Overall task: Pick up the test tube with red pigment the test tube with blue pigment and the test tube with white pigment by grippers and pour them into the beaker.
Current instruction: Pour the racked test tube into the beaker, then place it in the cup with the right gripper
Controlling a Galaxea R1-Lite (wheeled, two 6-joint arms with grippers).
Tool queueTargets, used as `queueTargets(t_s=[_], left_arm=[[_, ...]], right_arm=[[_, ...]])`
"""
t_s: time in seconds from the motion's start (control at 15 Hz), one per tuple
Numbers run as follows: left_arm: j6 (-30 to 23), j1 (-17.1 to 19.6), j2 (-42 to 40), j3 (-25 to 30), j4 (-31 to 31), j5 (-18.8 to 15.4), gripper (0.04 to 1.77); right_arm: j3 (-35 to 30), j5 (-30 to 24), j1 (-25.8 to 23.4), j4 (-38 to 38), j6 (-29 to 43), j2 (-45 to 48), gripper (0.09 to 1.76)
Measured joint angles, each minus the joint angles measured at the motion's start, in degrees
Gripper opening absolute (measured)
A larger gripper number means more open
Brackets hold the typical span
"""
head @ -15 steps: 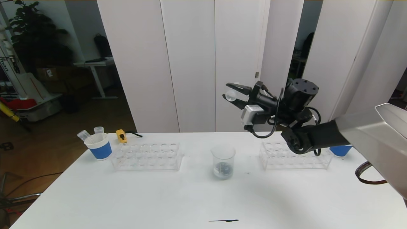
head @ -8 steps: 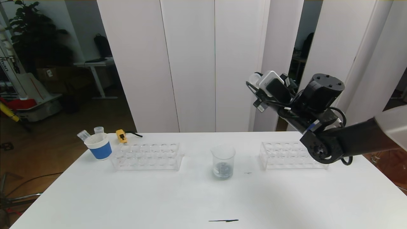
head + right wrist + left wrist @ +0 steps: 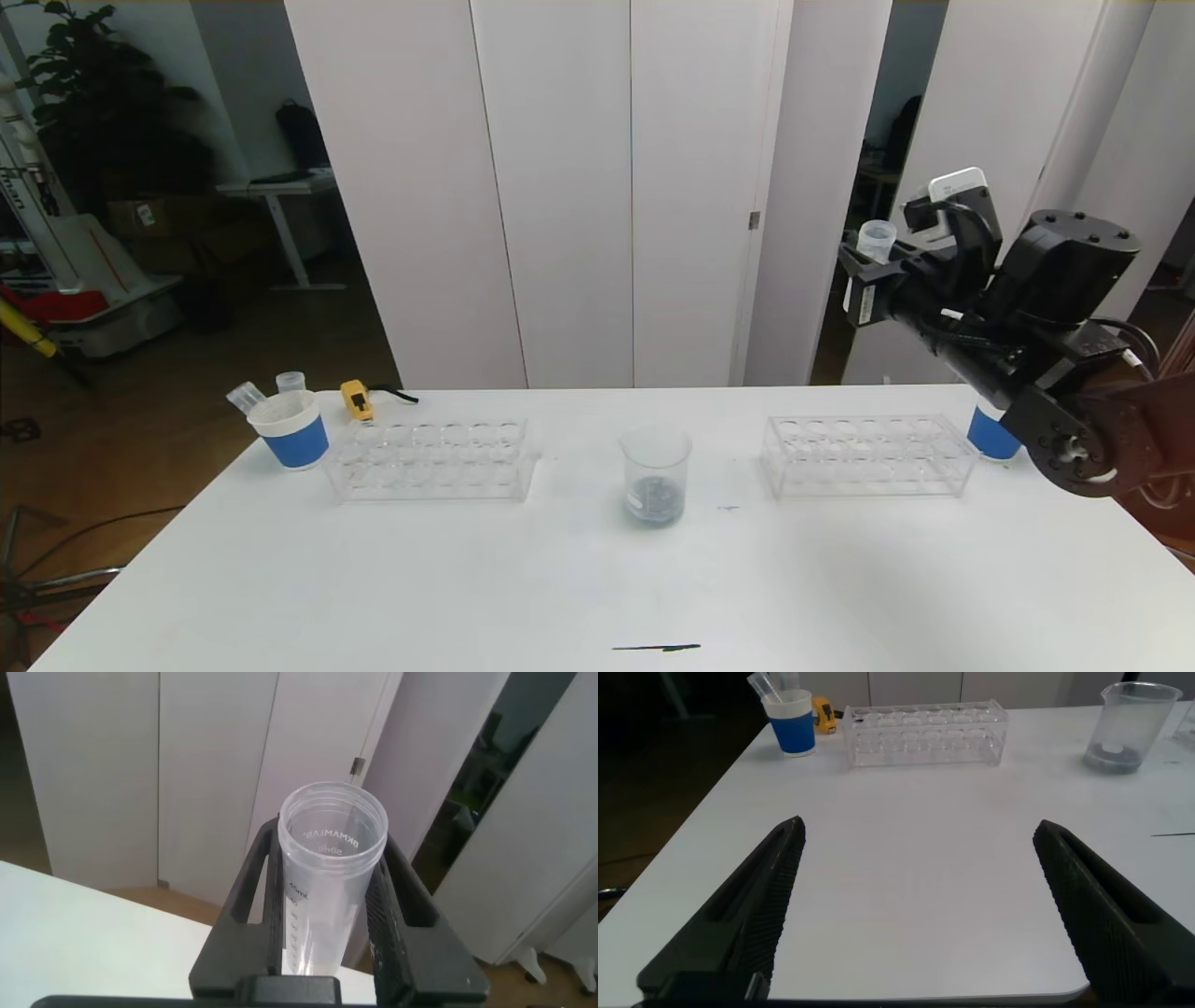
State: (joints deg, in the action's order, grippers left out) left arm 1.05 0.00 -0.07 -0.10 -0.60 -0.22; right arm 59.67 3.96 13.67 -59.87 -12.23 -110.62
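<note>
right gripper (image 3: pixel 329 901) clamped on an empty clear tube (image 3: pixel 327 873), left gripper (image 3: pixel 915 905) wide, empty

Mirrored "BKMAMLAB" on the held tube (image 3: pixel 327 873)

Lab bench setup, tube racks (image 3: pixel 431 459), beaker (image 3: pixel 655 473), white table (image 3: pixel 560 579)
</note>
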Motion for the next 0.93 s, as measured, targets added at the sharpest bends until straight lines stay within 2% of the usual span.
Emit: queueTargets(t_s=[0.27, 0.6, 0.73, 0.93], left_arm=[[0.0, 0.0, 0.0, 0.0, -0.02, 0.01, 1.75], [0.0, 0.0, 0.0, 0.0, -0.02, 0.01, 1.75], [0.0, 0.0, 0.0, 0.0, -0.02, 0.01, 1.75], [0.0, 0.0, 0.0, 0.0, -0.02, 0.01, 1.75]], right_arm=[[-3.39, -2.43, -9.73, 1.08, 2.56, 3.71, 0.58], [-3.08, -6.19, -22.95, 0.5, 4.68, 4.64, 0.58], [-1.05, -6.68, -25.82, 0.22, 7.44, 3.15, 0.58], [1.71, -6.77, -27.36, 0.0, 9.07, -0.29, 0.58]])
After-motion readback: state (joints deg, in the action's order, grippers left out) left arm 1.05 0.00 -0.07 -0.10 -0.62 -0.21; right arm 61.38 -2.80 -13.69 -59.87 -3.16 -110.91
